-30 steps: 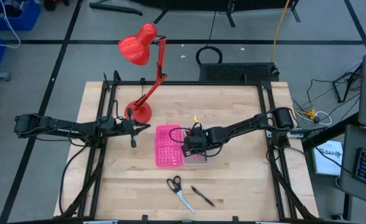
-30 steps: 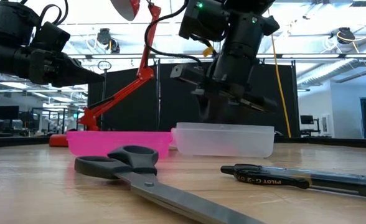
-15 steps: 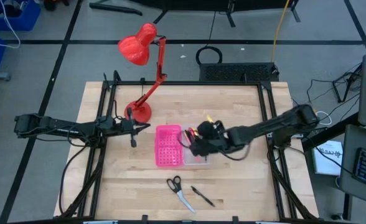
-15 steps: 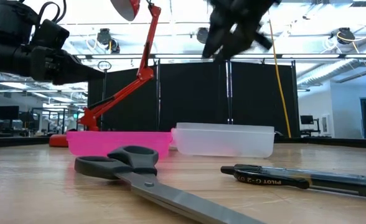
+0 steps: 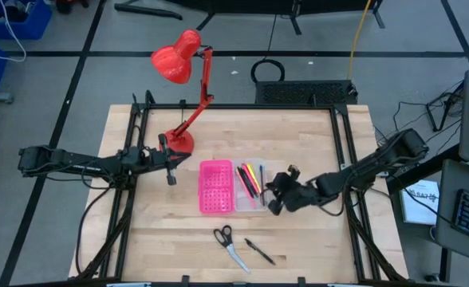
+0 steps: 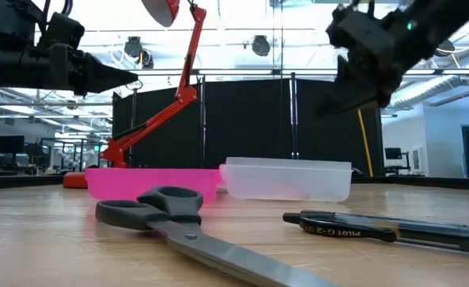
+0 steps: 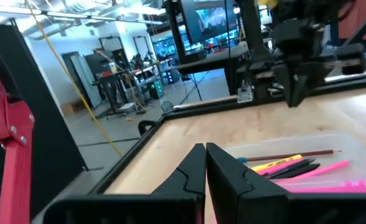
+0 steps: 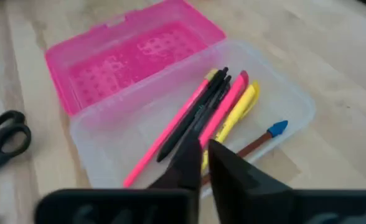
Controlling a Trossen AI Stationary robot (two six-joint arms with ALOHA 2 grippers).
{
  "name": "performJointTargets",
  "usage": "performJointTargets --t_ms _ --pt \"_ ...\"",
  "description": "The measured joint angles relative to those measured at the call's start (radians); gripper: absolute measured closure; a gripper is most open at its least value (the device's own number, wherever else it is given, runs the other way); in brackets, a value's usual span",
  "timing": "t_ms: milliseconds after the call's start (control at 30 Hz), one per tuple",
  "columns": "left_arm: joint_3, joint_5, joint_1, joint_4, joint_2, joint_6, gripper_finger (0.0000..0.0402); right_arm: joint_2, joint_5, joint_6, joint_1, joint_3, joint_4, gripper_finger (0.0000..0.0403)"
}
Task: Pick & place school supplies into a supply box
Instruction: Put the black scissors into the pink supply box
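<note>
The right gripper (image 5: pixel 277 196), fingers pressed together and empty, has pulled back from the clear-and-pink plastic supply box (image 5: pixel 218 188) mid-table, leaving pens inside; black-handled scissors (image 5: pixel 229 244) remain near the front edge.

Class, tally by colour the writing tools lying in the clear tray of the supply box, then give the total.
Pink pens: 2
Yellow highlighter: 1
Black pens: 2, it seems; they overlap
Brown pencil with blue cap: 1
Total: 6
</note>
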Motion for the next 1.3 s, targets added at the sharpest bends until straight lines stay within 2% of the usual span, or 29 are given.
performJointTargets --t_ms 100,200,400,600,733,900,1100,1167,1300 --pt "0.0 -0.008 0.0 0.0 0.0 0.049 0.038 -0.05 -0.024 -0.086 -0.024 -0.105 0.176 0.0392" --pt "0.0 -0.005 0.0 0.017 -0.001 0.096 0.038 -0.112 -0.089 -0.238 -0.045 -0.174 0.305 0.0396" --pt "0.0 0.128 -0.001 -0.003 -0.001 0.084 0.038 -0.314 -0.126 -0.474 -0.049 -0.318 0.506 0.0401" --pt "0.0 0.099 0.0 0.038 -0.001 0.048 0.038 -0.538 -0.133 -0.52 -0.091 -0.398 0.482 0.0402" --pt "0.0 0.079 0.0 0.042 -0.001 0.038 0.038 -0.679 -0.215 -0.593 -0.09 -0.461 0.558 0.0402" --pt "0.0 0.078 0.0 0.0 -0.001 -0.048 0.038 -0.806 -0.203 -0.654 -0.12 -0.52 0.551 0.0402" --pt "0.0 0.04 0.0 -0.06 0.004 -0.063 0.038 -0.863 -0.337 -0.724 -0.14 -0.583 0.581 0.0403" --pt "0.0 0.03 0.0 -0.066 0.005 -0.062 0.038 -0.865 -0.328 -0.727 -0.141 -0.601 0.595 0.0403" --pt "0.0 0.033 0.0 -0.067 0.004 -0.084 0.038 -0.865 -0.238 -0.749 -0.16 -0.621 0.592 0.0403"
